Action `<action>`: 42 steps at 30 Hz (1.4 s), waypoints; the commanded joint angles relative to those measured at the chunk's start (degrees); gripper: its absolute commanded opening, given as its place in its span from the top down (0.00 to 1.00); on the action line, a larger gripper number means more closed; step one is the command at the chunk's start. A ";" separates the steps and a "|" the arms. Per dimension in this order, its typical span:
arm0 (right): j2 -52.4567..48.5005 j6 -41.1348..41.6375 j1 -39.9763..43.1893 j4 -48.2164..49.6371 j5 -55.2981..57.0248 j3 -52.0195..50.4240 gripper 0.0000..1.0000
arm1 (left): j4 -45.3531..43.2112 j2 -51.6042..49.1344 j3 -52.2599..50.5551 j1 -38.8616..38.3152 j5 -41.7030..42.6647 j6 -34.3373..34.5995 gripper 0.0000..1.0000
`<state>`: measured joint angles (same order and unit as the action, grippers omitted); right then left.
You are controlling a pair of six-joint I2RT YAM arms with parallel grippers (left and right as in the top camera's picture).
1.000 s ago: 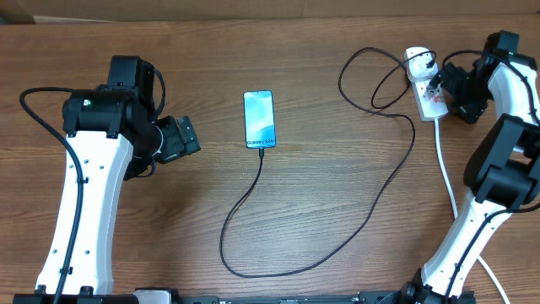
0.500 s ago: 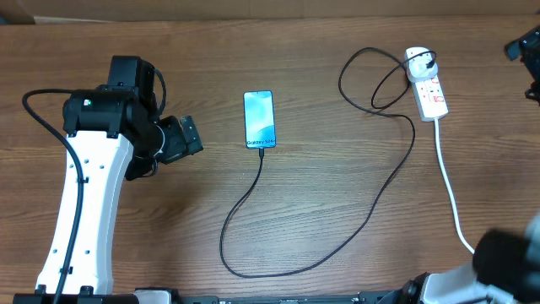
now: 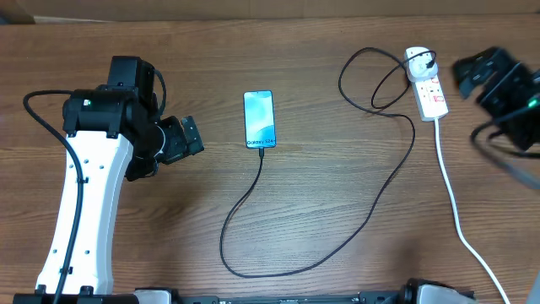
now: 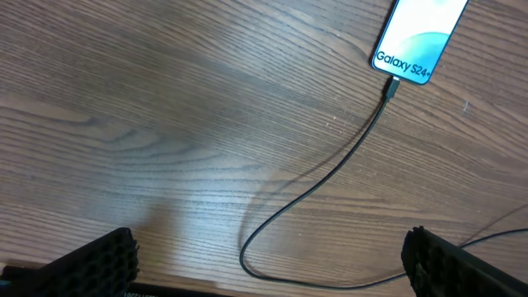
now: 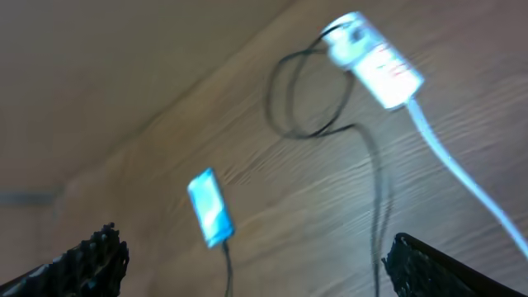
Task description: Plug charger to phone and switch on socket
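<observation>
Mid-table, flat and screen up: the phone (image 3: 260,119), long edges running away from the robot, bare wood along three sides. At its near short edge, just under the "Galaxy S24+" lettering, the connector tip of the charger (image 3: 337,245), touching that edge; how deeply seated, cannot tell. From there, black cable in a wide loop toward the near table edge, then up and to the right, ending in a coil and a white plug (image 3: 424,61) at the far end of the socket (image 3: 430,91). Socket near the far right corner of the table (image 3: 337,51), roughly parallel to the phone, thick white cord (image 3: 451,194) trailing toward the near right edge. Switch position too small to tell.

Left gripper (image 3: 192,138) over open wood left of the phone, well apart from it; in the wrist view, fingers (image 4: 82,264) spread wide with nothing between. Right gripper (image 5: 256,247) likewise spread and empty, raised above the table to the right of the socket, not touching it; blurred in the overhead view. Broad free room between phone and socket, crossed only by cable.
</observation>
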<state>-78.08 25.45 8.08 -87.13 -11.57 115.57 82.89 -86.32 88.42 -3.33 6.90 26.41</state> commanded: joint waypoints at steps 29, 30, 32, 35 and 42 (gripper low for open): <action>36.04 0.04 -9.84 11.85 6.60 -42.86 0.00 | -0.04 -0.13 -0.44 0.33 0.37 -1.11 0.00; 36.02 0.04 -9.84 11.91 6.58 -42.86 0.00 | -0.04 -0.13 -0.44 0.33 0.37 -1.11 0.00; 36.02 0.04 -9.84 12.13 6.60 -42.86 0.00 | -0.04 -0.13 -0.44 0.33 0.37 -1.09 0.00; 36.02 0.04 -9.84 12.33 6.60 -42.86 0.00 | -0.04 -0.13 -0.44 0.31 0.37 -1.11 0.00; 36.02 0.04 -9.84 12.22 6.58 -42.86 0.00 | -0.85 -0.15 -0.44 0.31 0.37 -1.11 0.01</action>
<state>-42.33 25.47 -1.54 -75.09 -5.54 72.73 82.85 -86.32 88.42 -3.33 7.09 26.41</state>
